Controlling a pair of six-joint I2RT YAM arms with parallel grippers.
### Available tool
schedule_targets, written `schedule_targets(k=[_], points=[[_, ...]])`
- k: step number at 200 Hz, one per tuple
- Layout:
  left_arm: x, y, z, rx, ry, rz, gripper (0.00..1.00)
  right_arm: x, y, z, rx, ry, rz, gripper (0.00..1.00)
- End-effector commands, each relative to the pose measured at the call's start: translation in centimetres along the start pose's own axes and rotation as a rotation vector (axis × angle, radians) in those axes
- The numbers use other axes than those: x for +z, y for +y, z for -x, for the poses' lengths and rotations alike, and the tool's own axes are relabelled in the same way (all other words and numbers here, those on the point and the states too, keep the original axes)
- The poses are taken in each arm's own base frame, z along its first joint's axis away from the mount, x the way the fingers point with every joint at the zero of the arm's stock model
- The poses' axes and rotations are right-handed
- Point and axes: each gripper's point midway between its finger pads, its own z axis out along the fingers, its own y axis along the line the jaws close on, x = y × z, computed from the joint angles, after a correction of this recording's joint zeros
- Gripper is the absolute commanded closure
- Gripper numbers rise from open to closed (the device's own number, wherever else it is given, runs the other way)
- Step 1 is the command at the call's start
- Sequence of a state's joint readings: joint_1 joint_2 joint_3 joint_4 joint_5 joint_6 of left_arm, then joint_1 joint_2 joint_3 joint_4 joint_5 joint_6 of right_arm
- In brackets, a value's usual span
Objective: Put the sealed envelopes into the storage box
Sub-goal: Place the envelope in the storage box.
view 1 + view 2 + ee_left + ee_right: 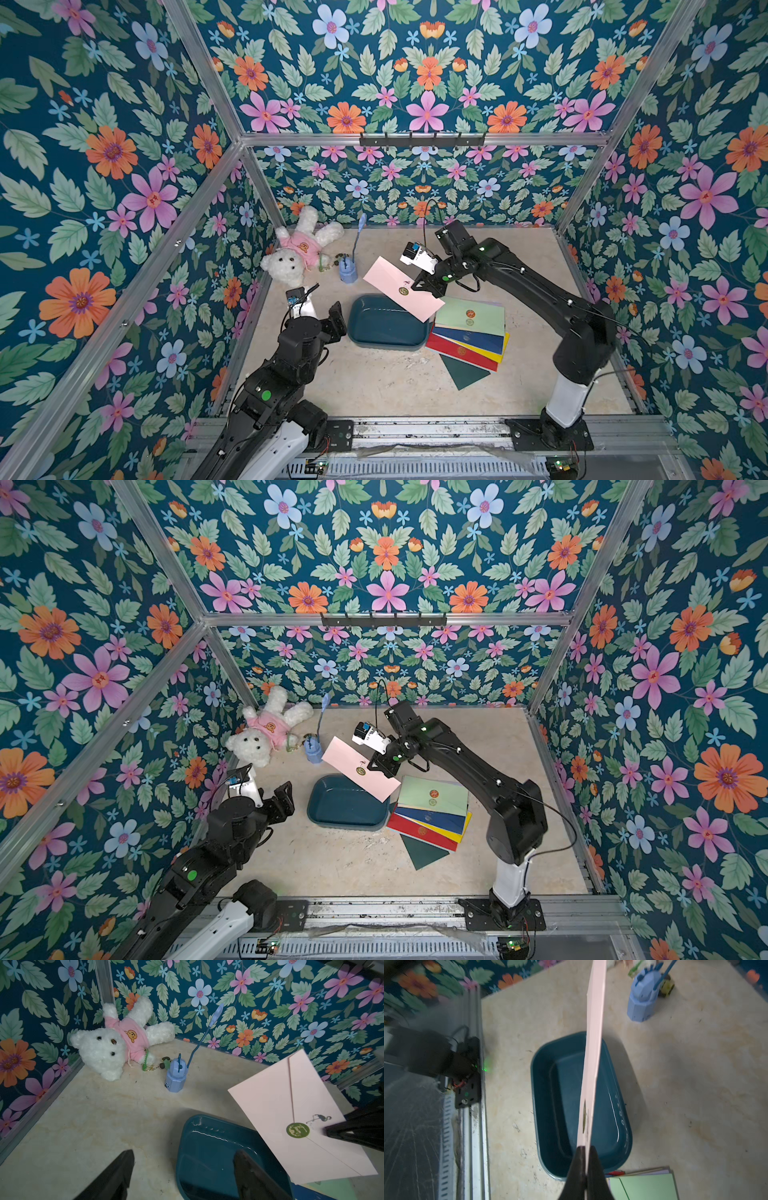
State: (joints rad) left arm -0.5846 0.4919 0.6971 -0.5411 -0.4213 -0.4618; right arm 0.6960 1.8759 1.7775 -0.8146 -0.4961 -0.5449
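dark teal floral walls (424,83) in an aluminium frame (291,139), black hook rail (422,141), beige marbled floor (374,386)

Location type: robotics laboratory test cell. Indicators: an aluminium profile frame (291,138) carries floral printed wall panels (415,62) around a marble-pattern tabletop (374,382). Two robot arms — left arm (266,390), right arm (582,345) — are bolted to a near-edge rail (428,428), beside an exposed circuit board (559,464).

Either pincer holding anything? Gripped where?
Right pincer is shut on the pink envelope, pinching its long edge beside the round seal. Left pincer is open, holding nothing.
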Motion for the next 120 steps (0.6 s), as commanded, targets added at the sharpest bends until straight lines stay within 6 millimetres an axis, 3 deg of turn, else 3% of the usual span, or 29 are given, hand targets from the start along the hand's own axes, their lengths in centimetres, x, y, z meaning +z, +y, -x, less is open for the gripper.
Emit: schedule_targets(k=[1, 51, 120], points=[[0.0, 0.4, -0.1, 0.041, -0.003, 0.016, 0.19, 1.2, -0.6, -2.3, -0.024, 0.163, -0.020, 1.00], [-0.2, 0.2, -0.3, 0.038, -0.008, -0.007, 0.19, 6.2, -1.6, -2.4, -0.077, 0.282, -0.043, 1.00], [-0.1, -0.2, -0.5, 0.042, -0.005, -0.031, 0.18, 9.5, -1.5, -3.6, -0.192, 0.386, -0.098, 1.00]])
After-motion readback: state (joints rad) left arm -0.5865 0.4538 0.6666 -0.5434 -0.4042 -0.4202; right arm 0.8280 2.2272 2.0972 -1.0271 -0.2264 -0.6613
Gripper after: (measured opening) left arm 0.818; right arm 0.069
